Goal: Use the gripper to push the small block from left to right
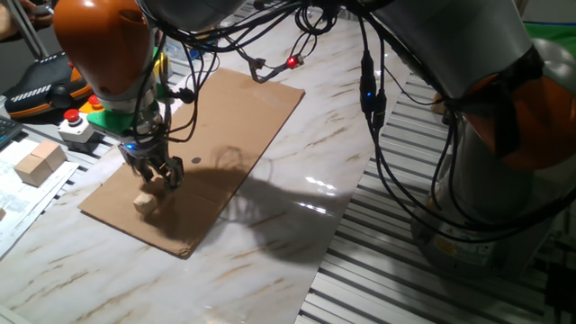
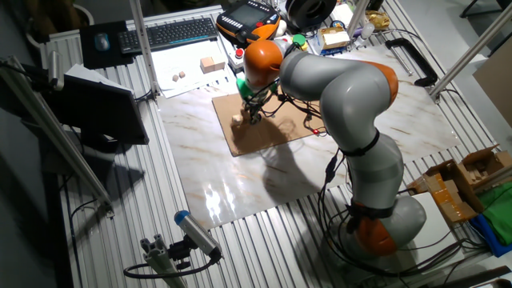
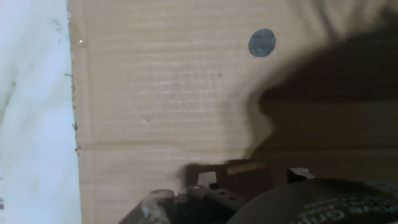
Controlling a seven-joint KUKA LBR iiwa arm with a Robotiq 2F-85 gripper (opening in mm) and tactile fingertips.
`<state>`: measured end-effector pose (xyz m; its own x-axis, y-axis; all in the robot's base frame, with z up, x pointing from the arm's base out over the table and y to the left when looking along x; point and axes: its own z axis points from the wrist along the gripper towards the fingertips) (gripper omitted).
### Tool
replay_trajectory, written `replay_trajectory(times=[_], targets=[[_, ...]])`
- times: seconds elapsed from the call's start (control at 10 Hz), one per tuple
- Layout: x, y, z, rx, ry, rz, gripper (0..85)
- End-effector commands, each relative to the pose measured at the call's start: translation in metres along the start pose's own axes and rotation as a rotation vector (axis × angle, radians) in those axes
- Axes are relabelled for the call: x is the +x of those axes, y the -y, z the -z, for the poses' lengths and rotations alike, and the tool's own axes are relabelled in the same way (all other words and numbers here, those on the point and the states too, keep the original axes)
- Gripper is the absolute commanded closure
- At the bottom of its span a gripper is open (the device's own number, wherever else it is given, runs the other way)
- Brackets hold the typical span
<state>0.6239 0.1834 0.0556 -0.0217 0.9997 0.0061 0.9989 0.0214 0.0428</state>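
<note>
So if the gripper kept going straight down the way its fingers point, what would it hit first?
Probably the cardboard sheet directly under the gripper; one small block sits just beside the fingertips, though depth is hard to judge.

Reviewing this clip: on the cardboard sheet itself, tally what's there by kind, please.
Small wooden block: 2, one lying just beside the pincer
Dark round dot marked on the cardboard sheet: 1
Total: 3
</note>
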Motion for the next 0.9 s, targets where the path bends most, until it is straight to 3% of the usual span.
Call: replay_trajectory(times=[0.0,0.4,0.7,0.8], targets=[[-0.003,-0.001,0.008,0.000,0.007,0.010,23.3],[-0.022,-0.004,0.054,0.012,0.028,0.090,23.7],[-0.040,-0.003,0.076,0.015,0.028,0.195,33.3],[-0.050,-0.003,0.089,0.017,0.014,0.249,40.3]])
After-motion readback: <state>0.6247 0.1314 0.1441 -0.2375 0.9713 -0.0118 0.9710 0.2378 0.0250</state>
